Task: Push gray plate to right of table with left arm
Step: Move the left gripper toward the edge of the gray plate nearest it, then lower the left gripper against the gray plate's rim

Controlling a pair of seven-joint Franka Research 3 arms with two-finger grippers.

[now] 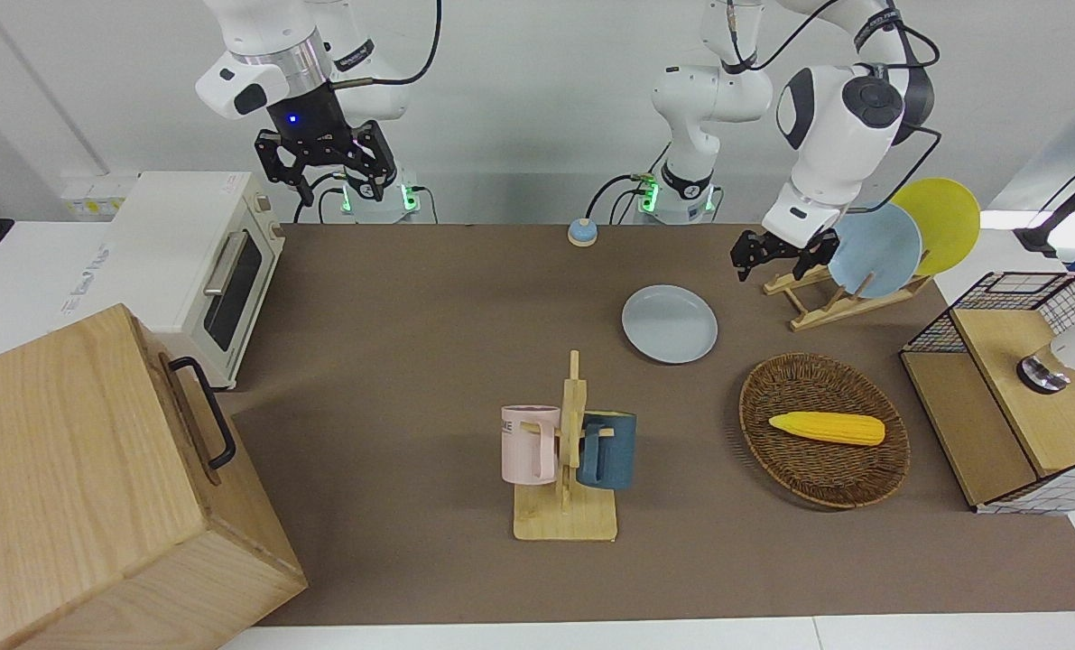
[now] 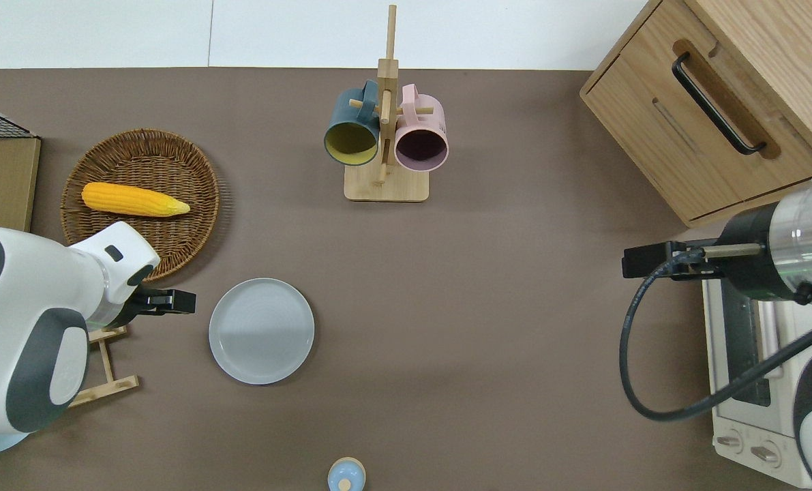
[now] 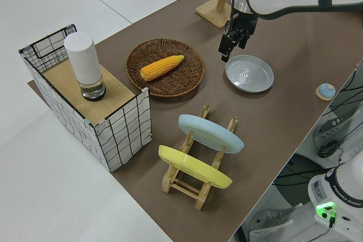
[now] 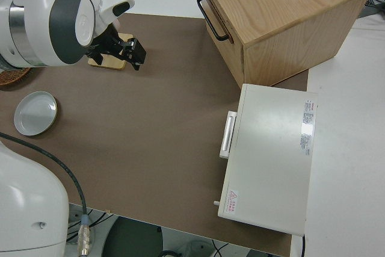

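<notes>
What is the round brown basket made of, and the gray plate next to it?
The basket looks like woven wicker: brown strands ring its rim, dull finish. The gray plate looks like smooth plastic or glazed ceramic, hard to say which; its surface has a soft, even sheen.

Plain white wall (image 1: pixel 537 81), perhaps white floor (image 3: pixel 51 185)

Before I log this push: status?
Left gripper beside gray plate, not touching. Right arm parked. Plate flat on table. Path toward right arm's end bare.
</notes>
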